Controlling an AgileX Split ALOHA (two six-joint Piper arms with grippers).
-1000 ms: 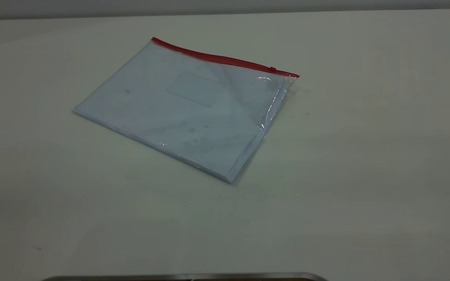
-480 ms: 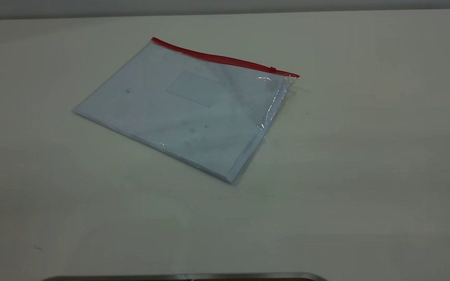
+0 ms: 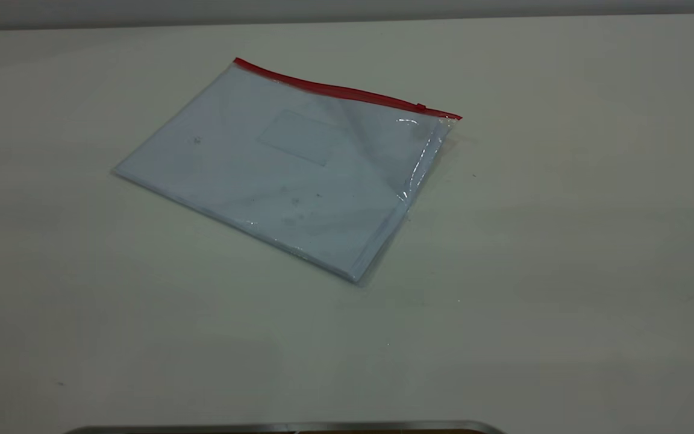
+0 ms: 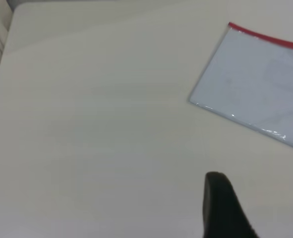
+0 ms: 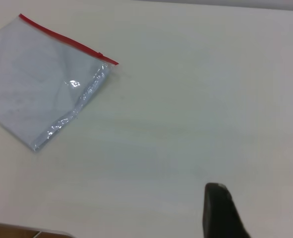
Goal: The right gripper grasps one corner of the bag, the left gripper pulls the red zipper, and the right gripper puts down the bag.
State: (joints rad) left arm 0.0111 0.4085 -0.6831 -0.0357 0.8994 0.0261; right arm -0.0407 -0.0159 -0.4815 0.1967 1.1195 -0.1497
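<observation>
The bag [image 3: 287, 169] lies flat on the table, clear plastic with pale paper inside. The red zipper [image 3: 347, 91] runs along its far edge, with the small slider tab [image 3: 421, 107] near the right end. The corner of the bag [image 3: 452, 118] lies on the table at the right end of the strip. Neither arm shows in the exterior view. The left gripper [image 4: 258, 191] is open and empty above bare table, well away from the bag [image 4: 258, 94]. The right gripper [image 5: 258, 198] is open and empty, far from the bag [image 5: 42, 94] and its corner [image 5: 114, 63].
The pale table [image 3: 564, 241] spreads wide on all sides of the bag. A grey metal rim [image 3: 287, 428] shows at the near edge. The table's far edge meets a wall [image 3: 323, 9].
</observation>
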